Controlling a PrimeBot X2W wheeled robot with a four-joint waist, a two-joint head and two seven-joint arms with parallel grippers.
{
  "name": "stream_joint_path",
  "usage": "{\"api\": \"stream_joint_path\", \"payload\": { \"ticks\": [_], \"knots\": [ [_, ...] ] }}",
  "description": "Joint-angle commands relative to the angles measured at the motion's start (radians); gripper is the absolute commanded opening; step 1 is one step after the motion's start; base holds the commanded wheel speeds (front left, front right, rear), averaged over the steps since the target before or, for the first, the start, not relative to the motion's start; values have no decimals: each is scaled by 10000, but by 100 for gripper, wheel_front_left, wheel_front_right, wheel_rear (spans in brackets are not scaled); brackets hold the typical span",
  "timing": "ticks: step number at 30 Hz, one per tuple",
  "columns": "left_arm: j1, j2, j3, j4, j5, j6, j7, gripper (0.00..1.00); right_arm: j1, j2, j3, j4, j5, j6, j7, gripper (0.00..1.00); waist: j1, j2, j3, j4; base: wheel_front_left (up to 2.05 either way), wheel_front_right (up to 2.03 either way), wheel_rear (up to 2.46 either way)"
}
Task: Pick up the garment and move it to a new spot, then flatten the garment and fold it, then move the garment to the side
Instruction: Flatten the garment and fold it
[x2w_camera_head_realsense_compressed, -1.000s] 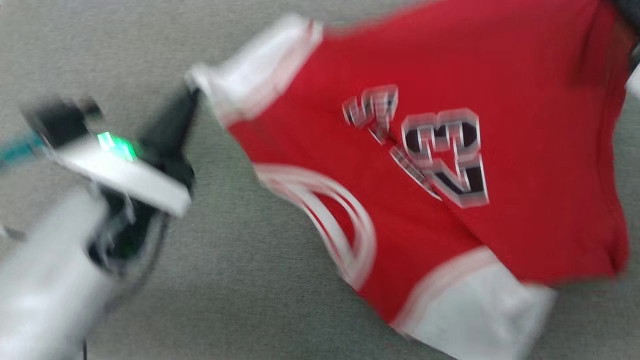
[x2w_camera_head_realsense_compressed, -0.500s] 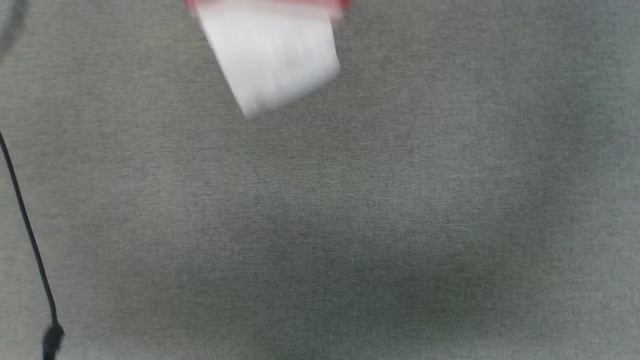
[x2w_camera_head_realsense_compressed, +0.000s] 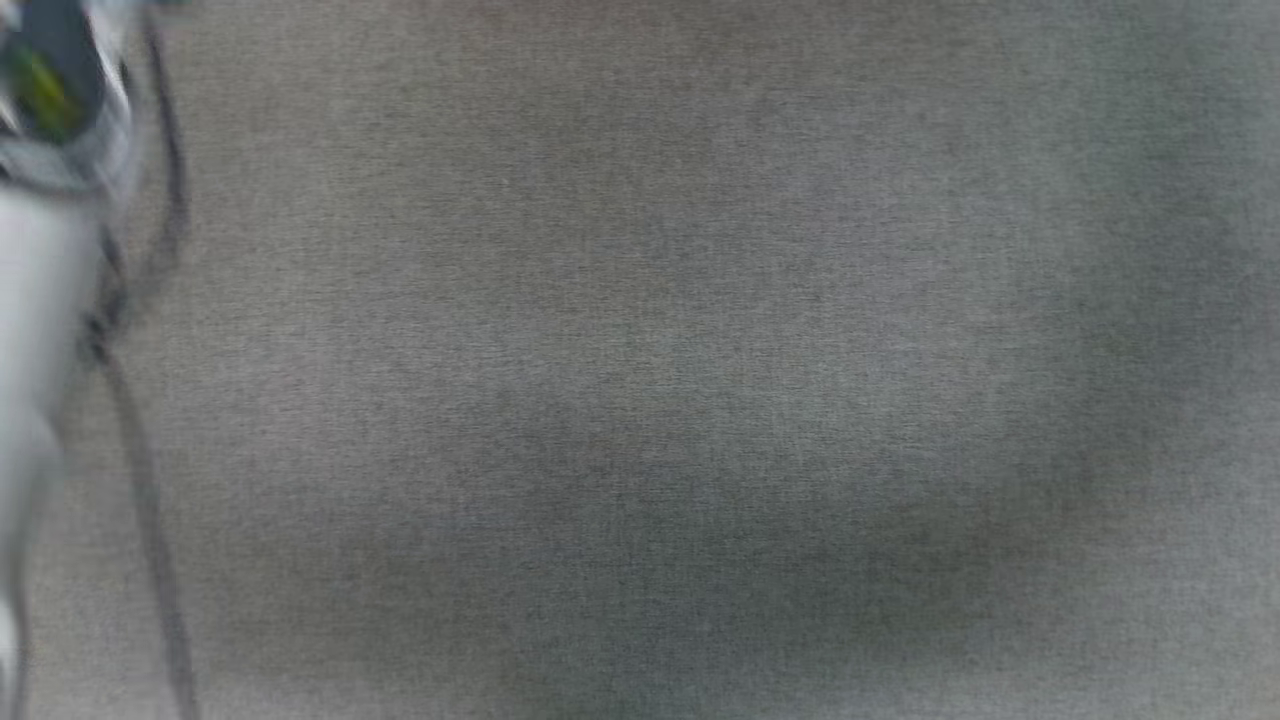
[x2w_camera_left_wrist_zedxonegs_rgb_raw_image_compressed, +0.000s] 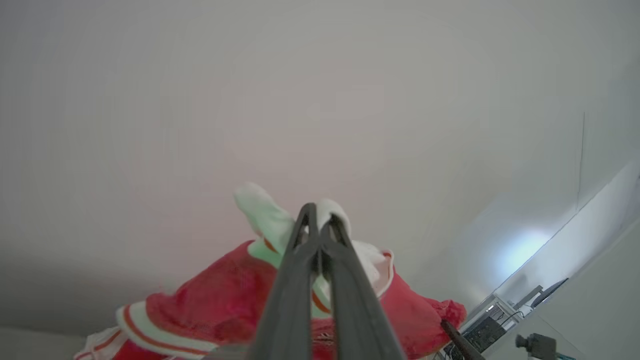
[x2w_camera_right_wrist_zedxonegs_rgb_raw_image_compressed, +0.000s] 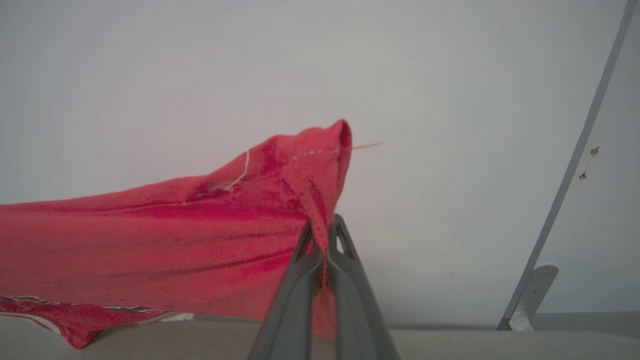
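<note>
Pale wall (x2w_camera_left_wrist_zedxonegs_rgb_raw_image_compressed: 320, 75) behind; left pincer (x2w_camera_left_wrist_zedxonegs_rgb_raw_image_compressed: 321, 216) grips white sleeve of the garment (x2w_camera_left_wrist_zedxonegs_rgb_raw_image_compressed: 215, 305), right pincer (x2w_camera_right_wrist_zedxonegs_rgb_raw_image_compressed: 324, 227) its red edge.

- Pale forearm (x2w_camera_head_realsense_compressed: 40, 300) of mine, head view: smeared by blur and cut off at the left edge.
- Dark cable (x2w_camera_head_realsense_compressed: 150, 520) beside it: blurred, runs off the bottom edge.
- Garment (x2w_camera_left_wrist_zedxonegs_rgb_raw_image_compressed: 210, 305), left wrist view: lower part cut off by the bottom edge, middle hidden behind my left gripper (x2w_camera_left_wrist_zedxonegs_rgb_raw_image_compressed: 321, 215).
- Garment, right wrist view: runs off the left edge, lettering unreadable, pinched fold hidden inside my right gripper (x2w_camera_right_wrist_zedxonegs_rgb_raw_image_compressed: 325, 225).
- Equipment (x2w_camera_left_wrist_zedxonegs_rgb_raw_image_compressed: 480, 336), left wrist view, lower right: too small to tell.
</note>
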Motion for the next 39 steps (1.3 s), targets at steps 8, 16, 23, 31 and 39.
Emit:
{"api": "stream_joint_path", "payload": {
  "ticks": [8, 16, 23, 31, 39],
  "knots": [
    [5478, 200, -145, -3134, -602, 20, -471, 0, 4079, -947, 900, -1674, 1629, -28, 346, 0, 0, 0, -353, 250, 0, 0, 0],
    [9128, 172, 399, -5286, -35, 20, -536, 0, 7784, -1675, 290, -3902, 2686, -28, 536, 0, 0, 0, -1027, 447, 0, 0, 0],
    [11105, 506, 307, -6419, 464, 20, -540, 0, 11078, -1943, -905, -5866, 2534, -30, 951, 0, 0, 0, -1592, 701, 0, 0, 0],
    [13002, 801, 716, -7569, 902, 20, -542, 0, 14170, -1056, -2912, -8499, 1738, -28, 1925, 0, 0, 0, -1894, 533, 0, 0, 0],
    [12709, 978, 566, -7898, 1092, 20, -486, 0, 14515, 185, -4064, -10201, 737, -28, 3206, 0, 0, 0, -1953, 319, 0, 0, 0]
  ]
}}
